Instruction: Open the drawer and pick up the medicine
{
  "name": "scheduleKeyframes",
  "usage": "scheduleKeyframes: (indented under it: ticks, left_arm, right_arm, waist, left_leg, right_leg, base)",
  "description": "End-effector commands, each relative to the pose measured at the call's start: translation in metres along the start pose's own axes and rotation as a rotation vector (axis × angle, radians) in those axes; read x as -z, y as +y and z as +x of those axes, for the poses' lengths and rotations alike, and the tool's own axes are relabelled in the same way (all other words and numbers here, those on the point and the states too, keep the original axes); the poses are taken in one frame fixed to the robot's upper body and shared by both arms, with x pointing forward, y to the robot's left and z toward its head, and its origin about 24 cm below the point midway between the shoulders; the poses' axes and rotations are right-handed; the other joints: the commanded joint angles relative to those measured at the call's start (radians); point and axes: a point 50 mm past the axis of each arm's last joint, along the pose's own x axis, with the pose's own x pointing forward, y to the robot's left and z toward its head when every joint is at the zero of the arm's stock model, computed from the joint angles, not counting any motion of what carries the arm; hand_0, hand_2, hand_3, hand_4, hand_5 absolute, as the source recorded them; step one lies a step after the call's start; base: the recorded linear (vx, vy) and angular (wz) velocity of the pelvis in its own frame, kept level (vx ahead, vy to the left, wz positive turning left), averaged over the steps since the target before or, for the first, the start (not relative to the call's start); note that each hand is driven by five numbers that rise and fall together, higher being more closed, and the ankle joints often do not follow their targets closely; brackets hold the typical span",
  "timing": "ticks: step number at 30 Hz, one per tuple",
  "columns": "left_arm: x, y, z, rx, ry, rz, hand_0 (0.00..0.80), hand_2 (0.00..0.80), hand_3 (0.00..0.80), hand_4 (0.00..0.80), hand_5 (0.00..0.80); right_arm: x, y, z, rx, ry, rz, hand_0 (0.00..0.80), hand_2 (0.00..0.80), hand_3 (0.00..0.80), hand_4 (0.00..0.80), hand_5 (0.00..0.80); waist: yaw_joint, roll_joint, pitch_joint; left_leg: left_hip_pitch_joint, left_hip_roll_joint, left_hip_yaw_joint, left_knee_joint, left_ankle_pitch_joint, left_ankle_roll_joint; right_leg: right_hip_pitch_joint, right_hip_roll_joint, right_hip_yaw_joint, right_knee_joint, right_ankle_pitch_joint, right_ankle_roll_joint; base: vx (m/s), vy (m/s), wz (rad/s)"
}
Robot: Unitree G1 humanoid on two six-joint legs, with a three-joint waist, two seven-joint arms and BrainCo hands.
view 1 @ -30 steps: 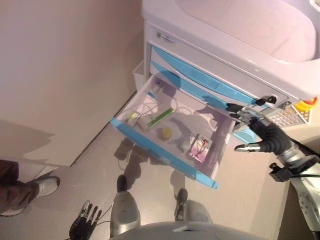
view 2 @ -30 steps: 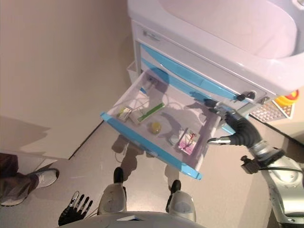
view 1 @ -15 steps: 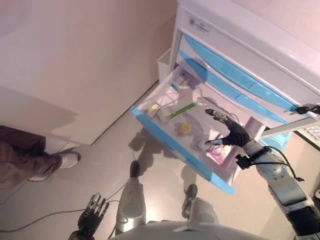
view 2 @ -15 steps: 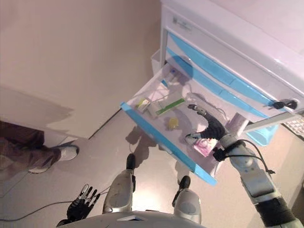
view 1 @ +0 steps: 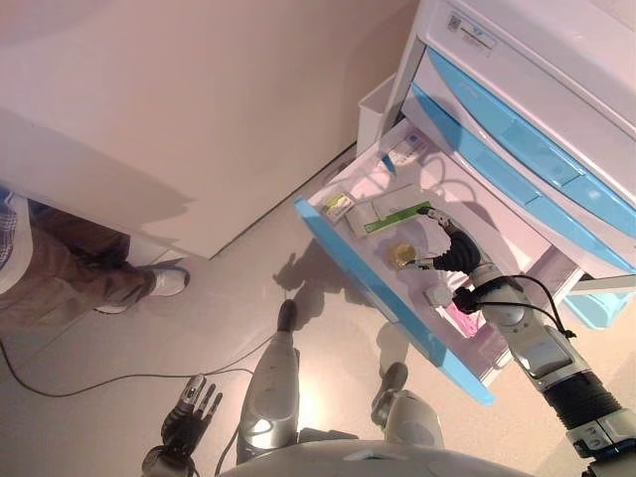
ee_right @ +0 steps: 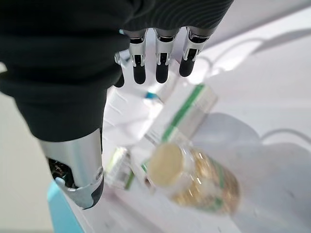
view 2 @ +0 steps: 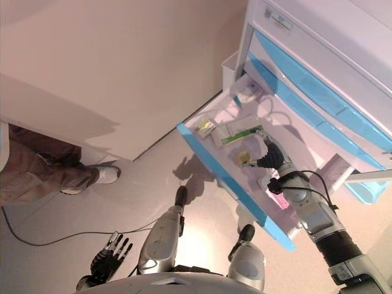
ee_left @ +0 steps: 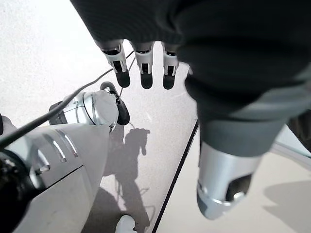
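Since a second ago the right hand (view 1: 449, 252) has left the cabinet's (view 1: 556, 89) front edge and come down into the open drawer (view 1: 343, 253); the head camera has also swung, so the whole scene sits differently in view. That hand now hangs over the drawer's middle, fingers (ee_right: 156, 63) straight and thumb (ee_right: 77, 172) apart from them, holding nothing. Directly below the hand stands the medicine, a small clear bottle (ee_right: 194, 177) with a pale yellow cap, upright on the drawer floor; whether the hand touches it cannot be told. Just beyond the bottle, under the fingertips, lies a white box with a green stripe (ee_right: 187, 109). A smaller green-and-white packet (view 1: 337, 206) lies near the drawer's blue front, a pink packet (view 2: 277, 199) lies under the wrist toward the other end, and a small white item (view 1: 437, 295) sits between the bottle and the pink packet. More small items (view 1: 407, 151) rest at the drawer's back corner. The left hand (view 1: 191, 412) hangs low beside the robot, over the floor (view 1: 199, 318), fingers (ee_left: 146, 68) relaxed and empty. A person's leg and shoe (view 1: 159, 281) show at the left, by the wall (view 1: 199, 109).
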Motion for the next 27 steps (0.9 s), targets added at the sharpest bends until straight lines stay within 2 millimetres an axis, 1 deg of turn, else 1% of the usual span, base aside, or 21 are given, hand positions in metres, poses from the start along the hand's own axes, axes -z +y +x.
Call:
scheduleKeyframes:
  ticks: [1, 10, 18, 27]
  left_arm:
    - [-0.004, 0.001, -0.002, 0.020, 0.000, 0.073, 0.000, 0.000, 0.000, 0.000, 0.000]
    - [-0.001, -0.004, -0.001, 0.035, 0.010, 0.071, 0.000, 0.000, 0.000, 0.000, 0.000]
    - [0.000, -0.006, 0.000, 0.042, 0.017, 0.066, 0.000, 0.000, 0.000, 0.000, 0.000]
    - [0.002, -0.007, 0.001, 0.051, 0.027, 0.068, 0.000, 0.000, 0.000, 0.000, 0.000]
  right_arm:
    - [-0.017, -0.009, 0.011, 0.061, -0.085, -0.048, 0.000, 0.000, 0.000, 0.000, 0.000]
    - [-0.004, -0.001, 0.020, 0.019, -0.006, -0.065, 0.000, 0.000, 0.000, 0.000, 0.000]
    - [0.001, 0.006, 0.020, -0.016, 0.023, -0.076, 0.000, 0.000, 0.000, 0.000, 0.000]
    - [0.013, 0.015, 0.021, -0.051, 0.079, -0.086, 0.000, 0.000, 0.000, 0.000, 0.000]
  waist:
    - [0.017, -0.012, -0.018]
    - [0.026, 0.003, -0.008]
    - [0.025, 0.006, -0.005]
    - [0.027, 0.014, -0.001]
  left_leg:
    - [0.021, 0.019, 0.015, 0.082, -0.088, 0.025]
    - [0.010, 0.013, 0.011, 0.086, -0.086, 0.025]
    - [0.006, 0.011, 0.013, 0.084, -0.083, 0.025]
    - [0.007, 0.009, 0.014, 0.083, -0.083, 0.027]
  right_leg:
    - [-0.107, -0.024, 0.027, 0.041, 0.099, -0.025]
    - [-0.122, -0.033, 0.021, 0.054, 0.097, -0.029]
    - [-0.134, -0.038, 0.020, 0.062, 0.098, -0.030]
    - [-0.142, -0.042, 0.019, 0.070, 0.097, -0.033]
  base:
    - [-0.012, 0.009, 0.10]
    - [-0.002, 0.004, 0.02]
    - [0.000, 0.000, 0.00]
    - [0.000, 0.000, 0.00]
